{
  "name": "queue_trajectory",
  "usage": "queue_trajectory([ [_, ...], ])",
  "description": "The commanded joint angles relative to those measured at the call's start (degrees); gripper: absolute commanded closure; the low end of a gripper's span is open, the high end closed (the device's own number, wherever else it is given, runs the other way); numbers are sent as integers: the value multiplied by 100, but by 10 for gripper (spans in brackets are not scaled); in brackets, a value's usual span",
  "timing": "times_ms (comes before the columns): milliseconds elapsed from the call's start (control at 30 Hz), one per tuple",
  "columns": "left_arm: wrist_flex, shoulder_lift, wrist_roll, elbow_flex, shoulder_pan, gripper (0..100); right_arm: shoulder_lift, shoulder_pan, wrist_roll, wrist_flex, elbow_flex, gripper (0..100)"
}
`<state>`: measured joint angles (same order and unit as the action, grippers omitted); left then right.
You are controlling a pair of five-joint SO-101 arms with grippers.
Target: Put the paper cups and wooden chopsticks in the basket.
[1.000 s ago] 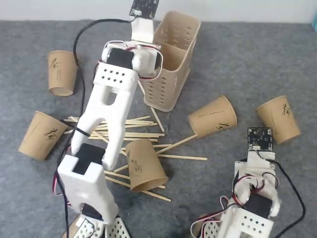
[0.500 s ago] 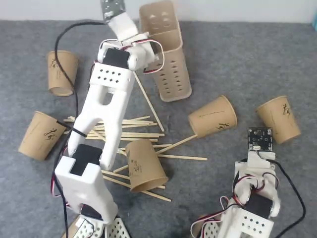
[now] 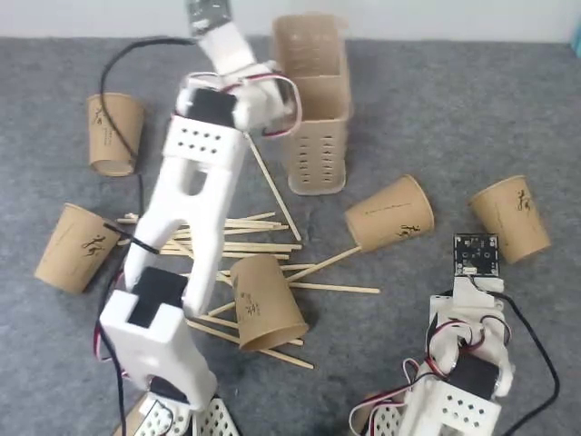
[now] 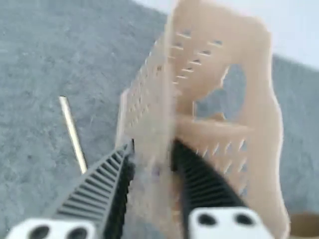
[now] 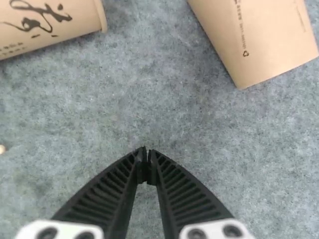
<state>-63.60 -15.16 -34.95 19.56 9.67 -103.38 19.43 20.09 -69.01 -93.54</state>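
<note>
Tan perforated plastic basket (image 3: 313,100), at twelve o'clock on the grey mat (image 3: 454,109). Over the last second it has swung from a lean toward one o'clock to near upright, mouth up. It looks empty, so this probably readies it for loading.

Left gripper (image 4: 152,164): fingers (image 4: 112,174) opening, letting go of the basket's side wall, one outside and one inside.

Wooden chopsticks (image 3: 236,245): loose heap at centre, none collected.

Paper cups, five, all lying on their sides: ten o'clock (image 3: 114,133), nine o'clock (image 3: 77,247), on the heap toward six (image 3: 265,302), and two at three o'clock (image 3: 390,213), (image 3: 510,218).

Right gripper (image 5: 145,167): at five o'clock, fingers (image 5: 124,184) pressed together on nothing, over bare mat.
</note>
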Motion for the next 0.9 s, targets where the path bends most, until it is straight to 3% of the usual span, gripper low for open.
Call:
queue_trajectory([
  [0,-149,422,123,110,325,745,-57,22,70,57,18,989],
  [200,-352,422,246,400,281,743,-57,22,70,57,18,989],
  [500,-2259,422,273,2352,-237,740,-57,127,26,189,185,990],
  [667,-3648,422,993,3512,-554,742,4,338,-237,-66,1363,990],
  [867,-3692,1160,2593,3169,-1793,743,356,215,-167,-136,3095,943],
])
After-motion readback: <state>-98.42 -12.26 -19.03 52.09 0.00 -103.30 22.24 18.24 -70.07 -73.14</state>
